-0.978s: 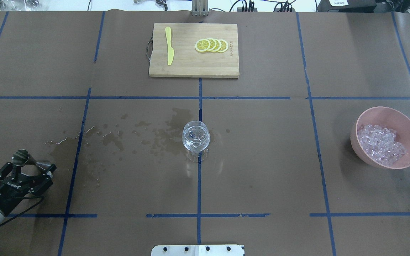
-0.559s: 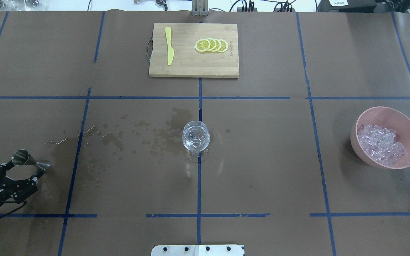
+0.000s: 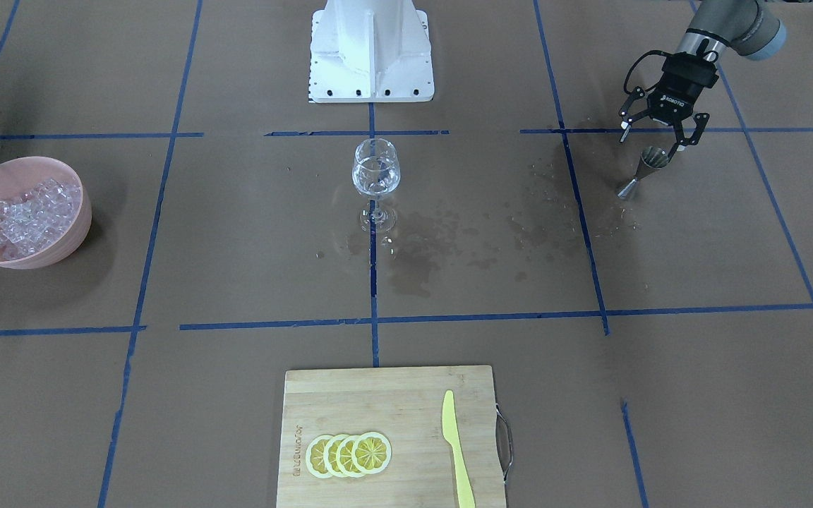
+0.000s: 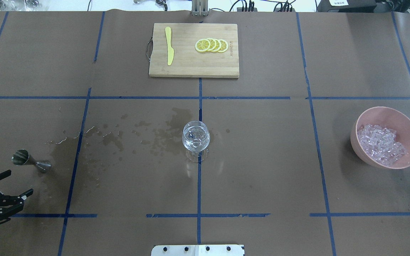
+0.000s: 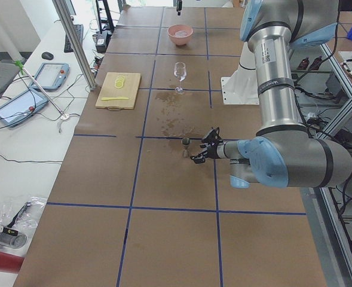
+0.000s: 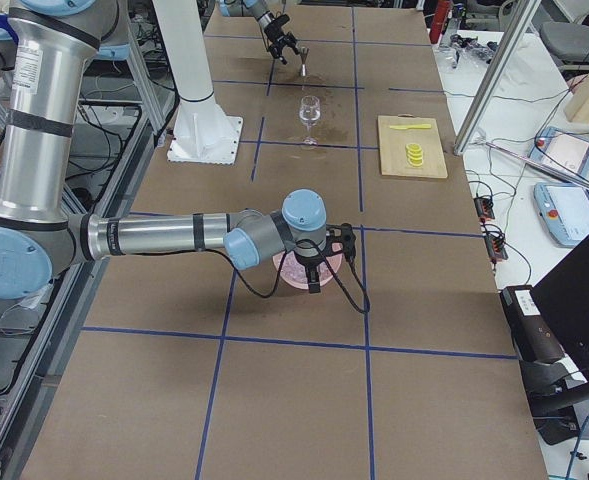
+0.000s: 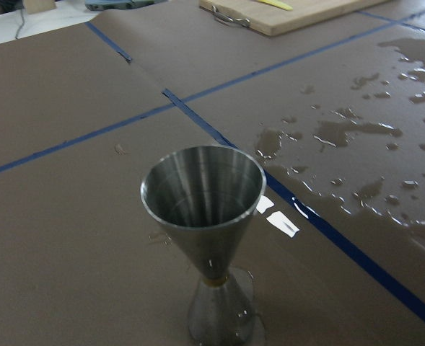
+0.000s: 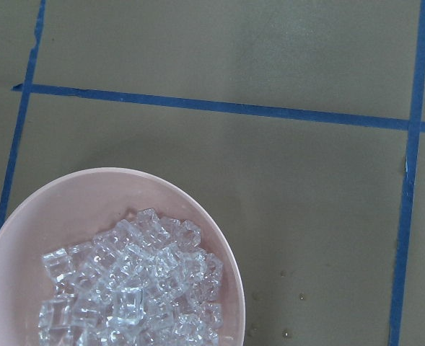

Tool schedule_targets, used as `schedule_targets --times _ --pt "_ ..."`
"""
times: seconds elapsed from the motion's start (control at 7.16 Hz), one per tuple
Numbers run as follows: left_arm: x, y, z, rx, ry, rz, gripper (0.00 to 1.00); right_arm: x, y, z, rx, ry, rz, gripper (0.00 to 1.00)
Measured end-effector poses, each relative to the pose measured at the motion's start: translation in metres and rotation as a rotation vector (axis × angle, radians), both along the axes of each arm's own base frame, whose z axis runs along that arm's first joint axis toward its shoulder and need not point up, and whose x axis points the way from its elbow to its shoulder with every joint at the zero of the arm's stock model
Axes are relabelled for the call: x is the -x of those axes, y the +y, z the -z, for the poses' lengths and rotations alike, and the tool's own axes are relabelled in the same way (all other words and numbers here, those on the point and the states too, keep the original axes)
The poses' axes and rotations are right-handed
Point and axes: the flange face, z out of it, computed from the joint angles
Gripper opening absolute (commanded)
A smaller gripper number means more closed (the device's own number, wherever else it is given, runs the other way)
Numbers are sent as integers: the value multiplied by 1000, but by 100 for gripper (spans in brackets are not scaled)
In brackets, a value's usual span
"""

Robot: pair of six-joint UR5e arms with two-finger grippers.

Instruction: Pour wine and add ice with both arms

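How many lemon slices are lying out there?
4 lemon slices, overlapping in one row on the wooden cutting board, apart from the yellow knife. More underneath seems unlikely.

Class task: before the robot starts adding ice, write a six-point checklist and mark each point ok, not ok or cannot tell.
1. Left tool open and apart from the jigger: ok.
2. Jigger upright on the table: ok.
3. Glass upright with wine in it: ok.
4. Bowl holds ice: ok.
5. Right tool open above the bowl: cannot tell.
6. Table dry: not ok, spills beside the glass.
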Motion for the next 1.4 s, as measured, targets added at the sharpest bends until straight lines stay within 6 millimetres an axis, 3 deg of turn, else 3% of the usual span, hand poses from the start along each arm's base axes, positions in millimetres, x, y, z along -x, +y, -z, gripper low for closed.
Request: schedule_targets --times 0.28,0.56,0.84,1.12,1.4 --pt "26 -2 -12 8 -58 -33 100 0 0 1 -1 0 -1 100" --pt "57 -27 -27 42 -90 14 100 1 1 3 -8 -6 -2 100" --pt "76 -73 -24 88 -90 70 100 12 12 5 -39 -36 -12 100" --pt "96 -135 -8 147 -102 75 100 30 21 6 -44 -57 8 100" --pt "128 -179 12 203 -81 15 100 60 27 5 -36 -44 55 100"
